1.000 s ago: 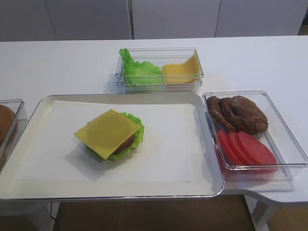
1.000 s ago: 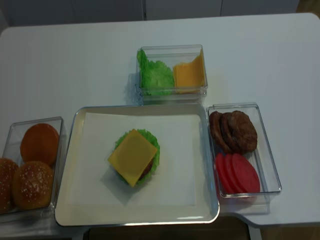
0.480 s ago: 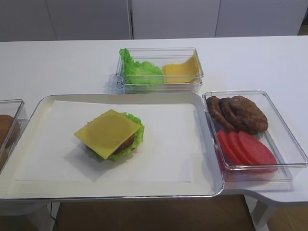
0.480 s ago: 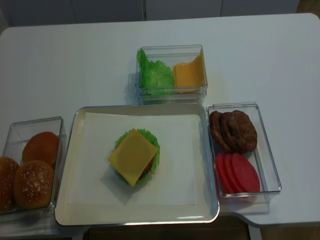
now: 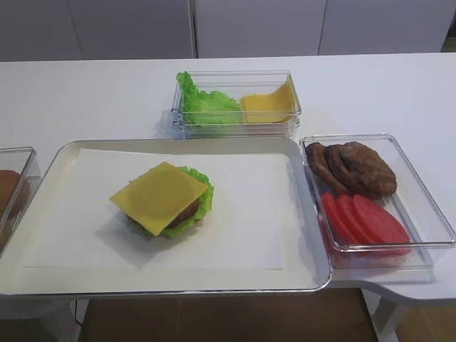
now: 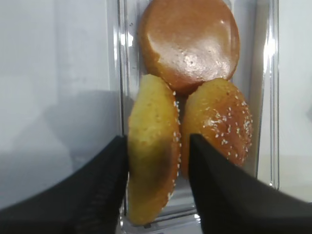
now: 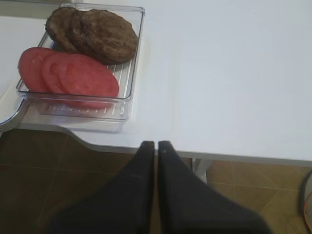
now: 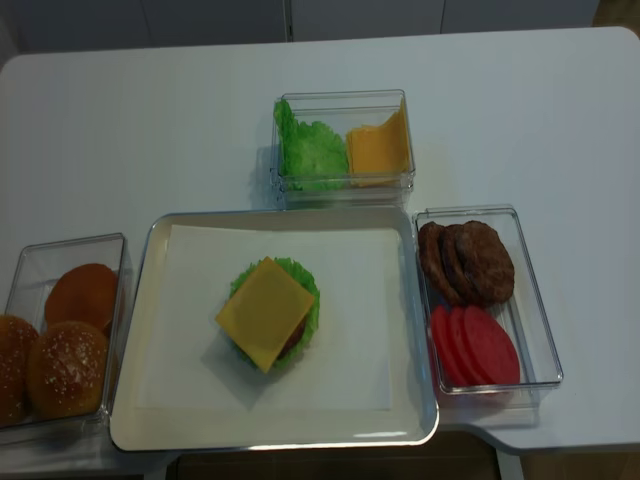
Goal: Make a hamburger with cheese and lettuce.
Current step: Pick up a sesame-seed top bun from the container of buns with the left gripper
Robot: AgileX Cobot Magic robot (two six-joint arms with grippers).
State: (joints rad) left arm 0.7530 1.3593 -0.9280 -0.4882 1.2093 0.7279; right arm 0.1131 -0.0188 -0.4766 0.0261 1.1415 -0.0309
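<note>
The hamburger sits on the paper-lined tray. It is a stack with the square yellow cheese on top, a brown patty under it and the lettuce frilling out. No bun top is on it. In the left wrist view a sesame bun top stands on edge in a clear bin. My left gripper straddles it, open, with the left finger touching and a narrow gap at the right finger. My right gripper is shut and empty, over the table's front edge.
A second sesame bun and a plain bun share the bun bin. A back bin holds loose lettuce and cheese slices. The right bin holds patties and tomato slices. Brown floor lies beyond the table edge.
The plain bun in the left bin looked larger and higher one second ago and now lies lower. The stack on the tray has not moved.
</note>
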